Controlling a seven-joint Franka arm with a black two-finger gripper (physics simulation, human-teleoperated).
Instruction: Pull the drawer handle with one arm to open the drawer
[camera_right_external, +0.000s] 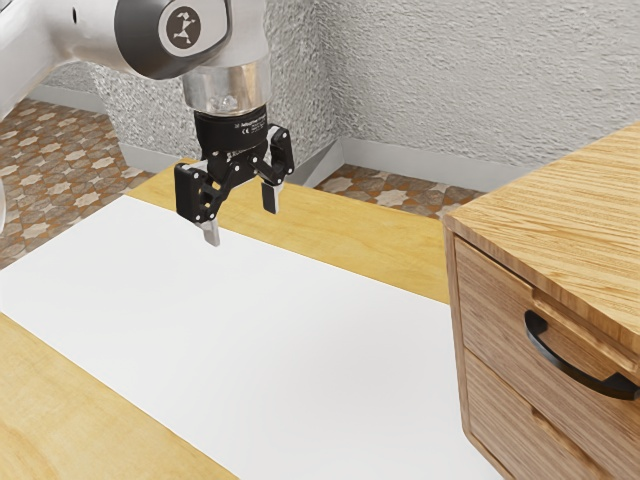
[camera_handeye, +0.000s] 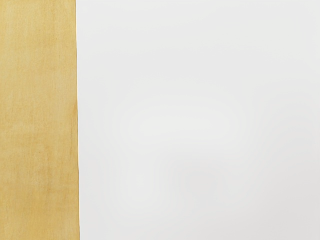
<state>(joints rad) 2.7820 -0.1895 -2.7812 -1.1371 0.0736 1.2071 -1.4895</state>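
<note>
Finding: no part of the task appears done. At the exterior view's left, the gripper hangs with fingers spread wide and empty above the white mat on the worktop. At the right, well apart and lower, the drawer appears unopened, its black handle untouched. Approach, grasp and pull all remain.

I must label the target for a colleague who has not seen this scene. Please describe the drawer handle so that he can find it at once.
Find the wooden cabinet at the exterior view's right, beside the white mat. On its upper drawer front sits the handle. It is a black curved bar, the only dark piece on the light wood.
</note>
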